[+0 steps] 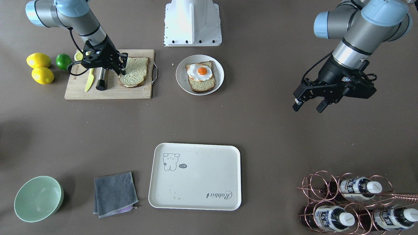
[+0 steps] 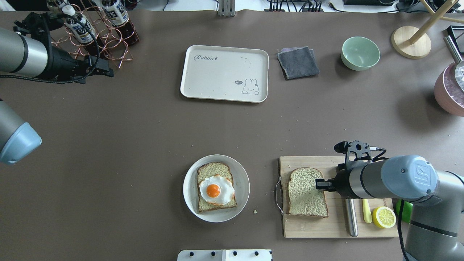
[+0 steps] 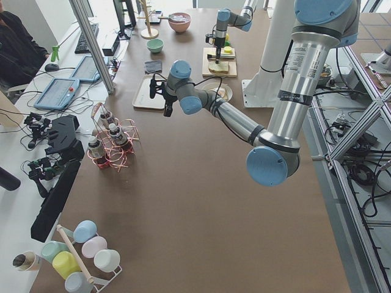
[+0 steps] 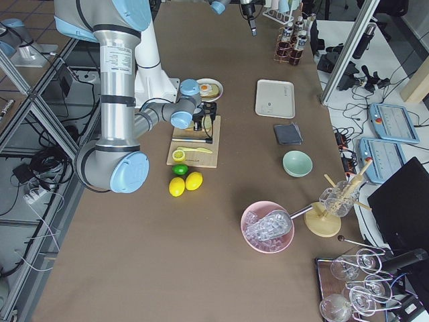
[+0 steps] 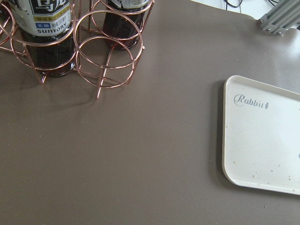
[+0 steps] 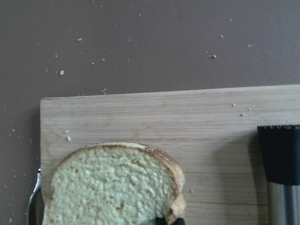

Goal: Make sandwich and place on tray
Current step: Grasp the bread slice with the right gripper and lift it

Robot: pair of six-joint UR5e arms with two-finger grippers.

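One bread slice point(image 1: 201, 84) with a fried egg point(image 1: 200, 72) on top lies on a round white plate point(image 1: 181, 73) near the robot's base; the egg also shows in the overhead view point(image 2: 215, 190). A second bread slice point(image 2: 306, 192) lies on the wooden cutting board point(image 2: 308, 228). My right gripper point(image 2: 319, 184) is at that slice's edge, and its fingers pinch the crust in the right wrist view point(image 6: 112, 187). The cream tray point(image 1: 196, 176) with "Rabbit" script sits bare at the table's middle. My left gripper point(image 1: 307, 106) is open and empty, above bare table.
A yellow knife point(image 1: 89, 80) and a steel-handled tool point(image 1: 102, 80) lie on the board. Two lemons point(image 1: 39, 60) and a lime point(image 1: 63, 61) sit beside it. A green bowl point(image 1: 38, 198), a grey cloth point(image 1: 115, 194) and a copper bottle rack point(image 1: 352, 202) stand along the far edge.
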